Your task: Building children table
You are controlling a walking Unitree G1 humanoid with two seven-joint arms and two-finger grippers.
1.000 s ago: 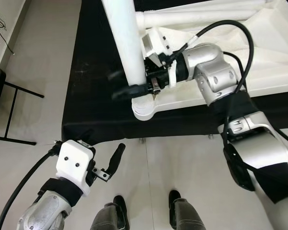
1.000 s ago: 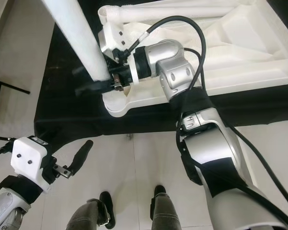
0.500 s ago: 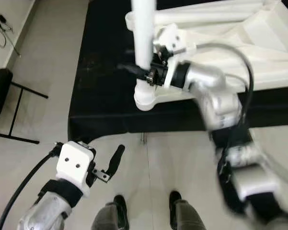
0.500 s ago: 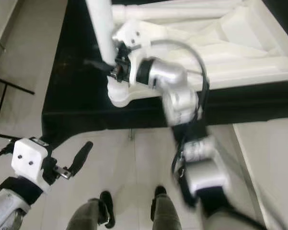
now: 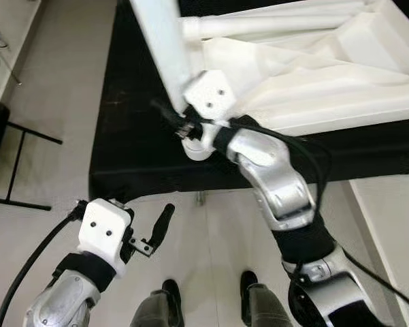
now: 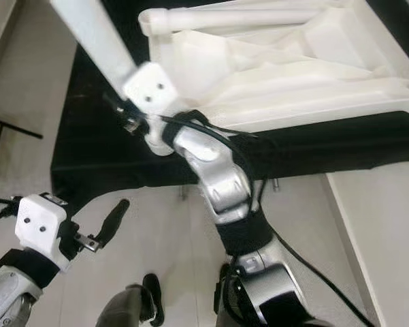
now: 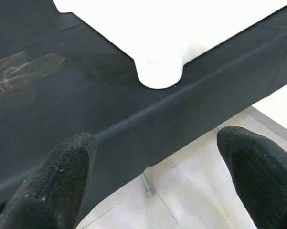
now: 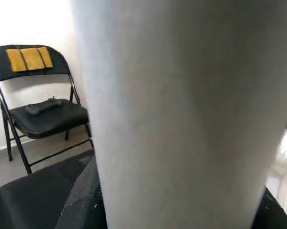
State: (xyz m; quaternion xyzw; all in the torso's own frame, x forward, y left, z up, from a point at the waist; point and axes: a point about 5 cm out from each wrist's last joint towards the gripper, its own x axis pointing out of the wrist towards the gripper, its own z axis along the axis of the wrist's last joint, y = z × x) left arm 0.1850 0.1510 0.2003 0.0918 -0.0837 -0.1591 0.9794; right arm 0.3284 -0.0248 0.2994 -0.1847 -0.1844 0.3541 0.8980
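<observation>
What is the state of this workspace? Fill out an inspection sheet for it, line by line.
Surface: black cloth covers a low platform; pale floor around it.
Job's things: white tabletop lies upside down on the cloth; one white leg stands tilted at its near corner socket; another leg lies along its far edge.
Clutter: nothing seen.
Claws: right claw shut on the tilted leg, low near the socket; left claw open, idle over the floor short of the cloth edge.
Cables: black cable along the left arm, another along the right.
Surroundings: black folding chair with yellow patches on its back.
</observation>
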